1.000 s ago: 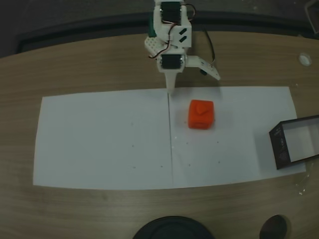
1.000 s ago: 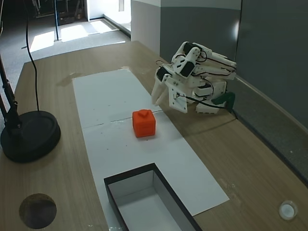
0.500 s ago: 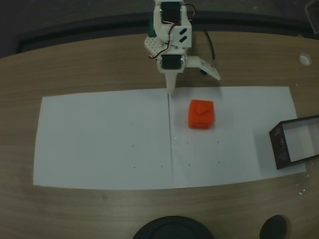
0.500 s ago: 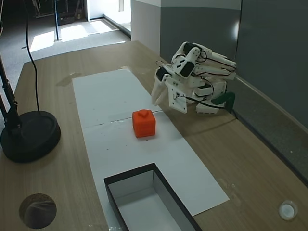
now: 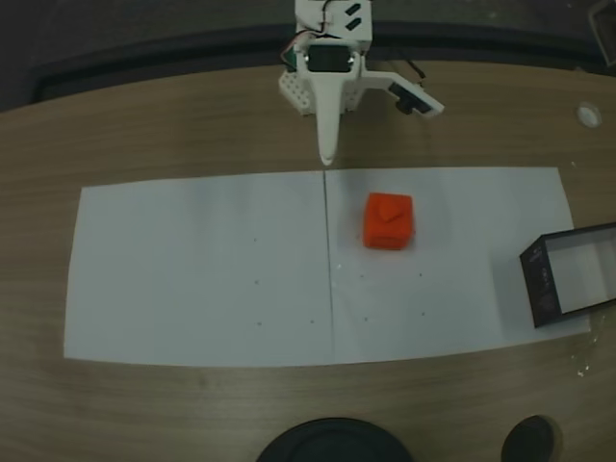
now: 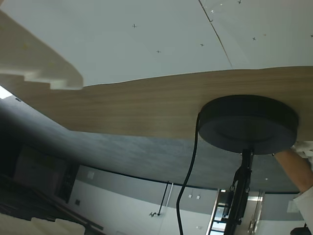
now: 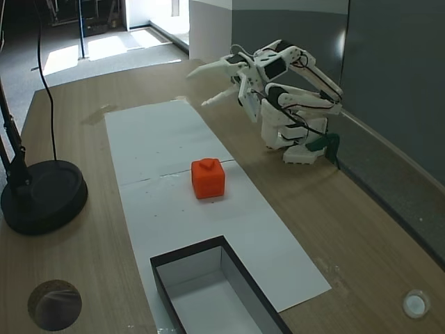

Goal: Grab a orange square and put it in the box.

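The orange square (image 5: 388, 221) (image 7: 208, 178) rests on white paper with nothing touching it, a raised mark on its top face. The box (image 5: 540, 281) (image 7: 161, 292), dark-walled with a pale floor, sits at the paper's right end in a fixed view and holds nothing. My white gripper (image 5: 383, 133) (image 7: 195, 89) is open and raised above the bare wood behind the paper, near the arm's base. It holds nothing. The cube lies a short way in front of it and to one side. In the wrist view one white finger (image 6: 39, 63) crosses the upper left corner.
The paper (image 5: 192, 269) covers the middle of the wooden table. A black lamp base (image 5: 332, 445) (image 7: 42, 198) (image 6: 248, 125) stands at the table's front edge, beside a dark round spot (image 5: 527, 441) (image 7: 54, 305). A small white cap (image 5: 588, 115) (image 7: 415, 303) lies apart. A person's arm (image 6: 298, 169) shows beyond the table.
The arm has lifted the gripper off the paper's back edge and drawn it back towards its base, now pointing more level. The cube and box have not moved.
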Robot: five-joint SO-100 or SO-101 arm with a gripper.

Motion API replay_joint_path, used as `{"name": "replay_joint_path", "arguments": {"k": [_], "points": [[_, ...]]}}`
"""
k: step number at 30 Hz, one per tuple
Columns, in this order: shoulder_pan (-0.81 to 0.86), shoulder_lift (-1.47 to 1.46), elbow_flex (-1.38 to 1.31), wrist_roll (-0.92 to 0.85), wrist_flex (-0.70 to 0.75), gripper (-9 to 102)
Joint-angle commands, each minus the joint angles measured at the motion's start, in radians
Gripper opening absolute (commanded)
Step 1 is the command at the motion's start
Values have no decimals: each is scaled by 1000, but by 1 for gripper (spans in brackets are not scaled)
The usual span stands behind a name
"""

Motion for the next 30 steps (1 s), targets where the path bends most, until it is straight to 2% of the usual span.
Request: {"name": "replay_joint_path", "arguments": {"k": [1,8,16,24,30], "points": [[-49,-141,-163,18,20,27],[-249,-525,-388,23,114,27],[-272,-864,-512,14,284,34],[-301,-1069,-512,15,273,34],[-301,-1160,-508,15,167,34]]}}
